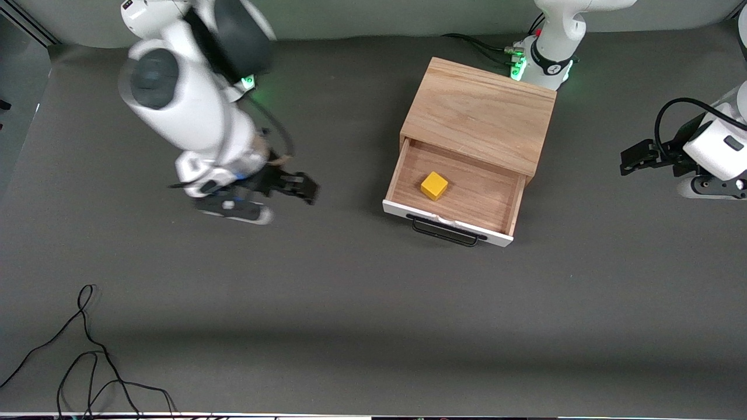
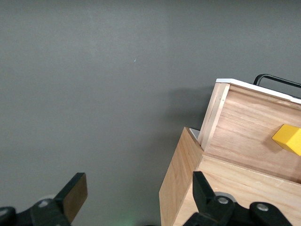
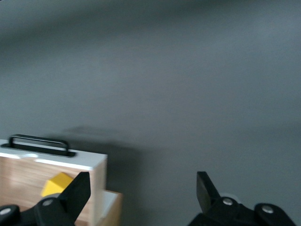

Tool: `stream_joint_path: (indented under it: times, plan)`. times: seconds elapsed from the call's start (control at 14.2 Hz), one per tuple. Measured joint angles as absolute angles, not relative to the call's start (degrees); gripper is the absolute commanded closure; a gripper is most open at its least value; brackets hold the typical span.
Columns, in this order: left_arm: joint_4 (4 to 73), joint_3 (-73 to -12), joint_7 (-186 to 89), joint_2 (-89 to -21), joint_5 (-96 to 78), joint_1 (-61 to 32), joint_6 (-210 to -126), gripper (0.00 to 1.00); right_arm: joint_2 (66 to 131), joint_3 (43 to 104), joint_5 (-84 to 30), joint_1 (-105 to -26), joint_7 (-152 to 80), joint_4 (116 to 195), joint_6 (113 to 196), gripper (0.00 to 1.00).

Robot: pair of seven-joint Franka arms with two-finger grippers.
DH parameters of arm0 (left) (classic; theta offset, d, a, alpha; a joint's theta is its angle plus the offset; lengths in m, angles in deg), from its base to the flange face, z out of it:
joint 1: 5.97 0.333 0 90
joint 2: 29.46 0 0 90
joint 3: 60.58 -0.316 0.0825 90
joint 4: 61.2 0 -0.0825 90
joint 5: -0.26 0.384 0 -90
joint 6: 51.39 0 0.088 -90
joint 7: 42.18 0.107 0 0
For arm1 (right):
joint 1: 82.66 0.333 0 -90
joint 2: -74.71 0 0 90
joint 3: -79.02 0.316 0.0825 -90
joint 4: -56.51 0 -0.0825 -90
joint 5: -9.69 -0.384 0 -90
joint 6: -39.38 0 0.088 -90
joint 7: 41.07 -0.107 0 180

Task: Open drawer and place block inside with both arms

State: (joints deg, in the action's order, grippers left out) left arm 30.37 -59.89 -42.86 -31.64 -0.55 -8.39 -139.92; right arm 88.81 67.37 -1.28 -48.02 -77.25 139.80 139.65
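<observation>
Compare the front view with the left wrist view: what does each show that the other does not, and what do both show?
Only the front view shows both arms, the right claw over bare table toward the right arm's end, the left claw over bare table toward the left arm's end, the cabinet's whole top, and loose cables.

Only the left wrist view shows the left claw's open fingers close up, and the cabinet's side wall.

Both show the open drawer, its black handle and the yellow block lying inside.
</observation>
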Motion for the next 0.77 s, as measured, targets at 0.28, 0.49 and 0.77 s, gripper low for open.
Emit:
stream_joint_path:
  times: [0.28, 0.49, 0.77]
  plan:
    - [30.45, -59.9, -42.86, -31.71, -0.4, -8.39, -139.86, 0.0, 79.88, 56.18, -1.18, -48.61, -64.69, 149.1, 139.46, 0.0]
    - [30.45, -59.9, -42.86, -31.71, -0.3, -8.39, -139.61, 0.0, 74.6, 51.42, 2.45, -49.34, -60.3, 153.86, 139.34, 0.0]
    - [30.46, -59.99, -42.85, -31.57, -0.17, -8.35, -139.17, 0.0, 71.71, 63.14, 5.12, -63.05, -54.85, 156.19, 137.33, 0.0]
